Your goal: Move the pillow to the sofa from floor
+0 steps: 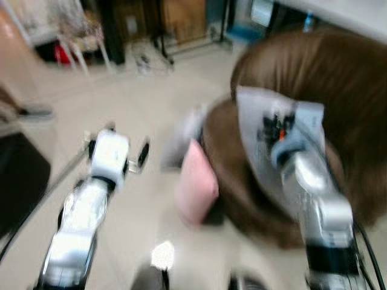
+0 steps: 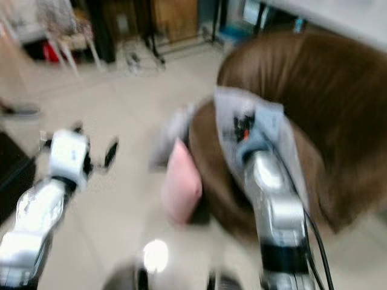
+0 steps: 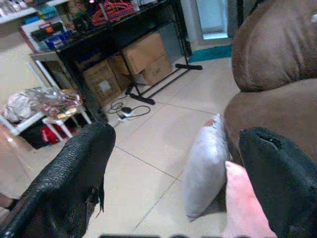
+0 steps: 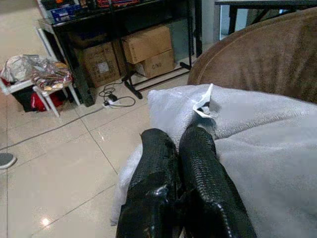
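My right gripper [image 4: 178, 136] is shut on a light grey pillow [image 4: 257, 134], pinching its fabric near a white tag. In the blurred eye views this pillow [image 1: 257, 130] hangs over the seat of the brown sofa [image 1: 326, 72], with the right gripper [image 1: 275, 130] in front of it. A pink pillow [image 1: 195, 181] and a second grey pillow [image 3: 205, 168] stand on the tiled floor, leaning against the sofa's front. My left gripper [image 1: 124, 138] is open over the floor to the left of them, with nothing between its fingers [image 3: 74, 168].
A black shelf with cardboard boxes [image 3: 143, 54] stands at the back, with cables [image 3: 126, 110] on the floor before it. A white stand with crumpled wrapping [image 4: 34, 74] is at the back left. A dark object [image 1: 18, 175] sits at the left, and a shoe [image 1: 33, 112] lies beyond it.
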Tool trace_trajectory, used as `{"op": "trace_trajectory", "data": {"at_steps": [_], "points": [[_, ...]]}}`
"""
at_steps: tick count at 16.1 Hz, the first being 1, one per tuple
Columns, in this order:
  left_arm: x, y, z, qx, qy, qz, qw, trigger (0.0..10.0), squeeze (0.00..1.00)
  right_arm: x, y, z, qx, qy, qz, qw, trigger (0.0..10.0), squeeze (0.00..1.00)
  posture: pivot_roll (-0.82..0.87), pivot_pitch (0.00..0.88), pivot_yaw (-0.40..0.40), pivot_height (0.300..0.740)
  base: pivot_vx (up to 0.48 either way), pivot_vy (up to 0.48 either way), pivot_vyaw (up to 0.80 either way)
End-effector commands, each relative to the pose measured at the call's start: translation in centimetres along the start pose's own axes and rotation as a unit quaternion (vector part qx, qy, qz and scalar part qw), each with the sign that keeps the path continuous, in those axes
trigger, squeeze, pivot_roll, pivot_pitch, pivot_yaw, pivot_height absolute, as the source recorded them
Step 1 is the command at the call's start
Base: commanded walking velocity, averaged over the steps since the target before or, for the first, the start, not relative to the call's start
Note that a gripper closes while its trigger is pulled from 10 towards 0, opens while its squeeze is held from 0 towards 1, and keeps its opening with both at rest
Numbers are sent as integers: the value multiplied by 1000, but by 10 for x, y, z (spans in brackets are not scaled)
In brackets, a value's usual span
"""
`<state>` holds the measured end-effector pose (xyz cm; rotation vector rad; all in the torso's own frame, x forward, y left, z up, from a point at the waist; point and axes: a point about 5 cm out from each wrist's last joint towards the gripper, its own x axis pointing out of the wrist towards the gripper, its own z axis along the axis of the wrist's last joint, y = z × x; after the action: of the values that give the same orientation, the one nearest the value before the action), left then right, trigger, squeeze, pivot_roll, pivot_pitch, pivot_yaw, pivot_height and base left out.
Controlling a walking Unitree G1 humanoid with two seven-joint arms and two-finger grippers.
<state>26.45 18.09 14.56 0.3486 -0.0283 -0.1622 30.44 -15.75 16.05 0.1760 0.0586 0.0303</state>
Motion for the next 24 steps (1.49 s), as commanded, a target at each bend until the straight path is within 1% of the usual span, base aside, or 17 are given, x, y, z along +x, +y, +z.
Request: {"op": "trace_trajectory", "data": {"at_steps": [1,3,5,6,8,10,11,13,15,16,19,20,24], "points": [[0,-3,3,2,-6,-11,1000,10000,0,-5,-2,6,9,-15,-4,1000,10000,0,-10,0,12,740,0,0,0],[1,-8,1,-13,7,-34,999,10000,0,-8,-2,4,11,-11,-10,1000,10000,0,-31,0,31,740,0,0,0],[3,-8,0,-21,11,-30,999,10000,0,-10,-3,3,14,-10,-18,1000,10000,0,-46,0,40,740,0,0,0],[3,-6,-1,-19,10,-24,999,10000,0,-12,-5,1,19,-7,-27,999,10000,0,-53,0,41,740,0,0,0],[2,-1,-2,-18,3,-2,1000,10000,0,-21,-7,-8,21,12,-49,999,10000,0,-60,0,46,740,0,0,0],[1,2,-4,-7,-2,7,1000,10000,0,-27,-1,-12,23,11,-28,999,10000,0,-64,0,53,740,0,0,0],[0,2,-5,-8,-1,5,1000,10000,0,-28,-1,-14,17,14,-21,1000,10000,0,-62,0,56,740,0,0,0],[-1,2,-2,-14,-11,-2,1000,10000,0,-27,2,-15,20,17,-11,1000,10000,0,-51,0,57,740,0,0,0],[0,3,3,-24,-23,-13,999,10000,0,-25,11,-15,23,17,10,1000,10000,0,-38,0,56,740,0,0,-800],[-1,4,4,-21,-26,-12,999,10000,0,-24,15,-17,22,20,19,999,10000,0,-29,0,54,740,262,0,-800],[-4,9,4,-17,-27,-10,999,10000,0,-25,20,-19,22,20,29,999,10000,0,-19,0,58,740,275,0,-800],[-4,9,4,-14,-27,-12,999,10000,0,-25,21,-18,22,12,33,999,10000,0,-18,0,60,740,277,0,0],[-3,10,6,-13,-29,-16,999,10000,0,-24,23,-18,20,11,38,999,10000,0,-15,0,66,740,279,0,0]]}}
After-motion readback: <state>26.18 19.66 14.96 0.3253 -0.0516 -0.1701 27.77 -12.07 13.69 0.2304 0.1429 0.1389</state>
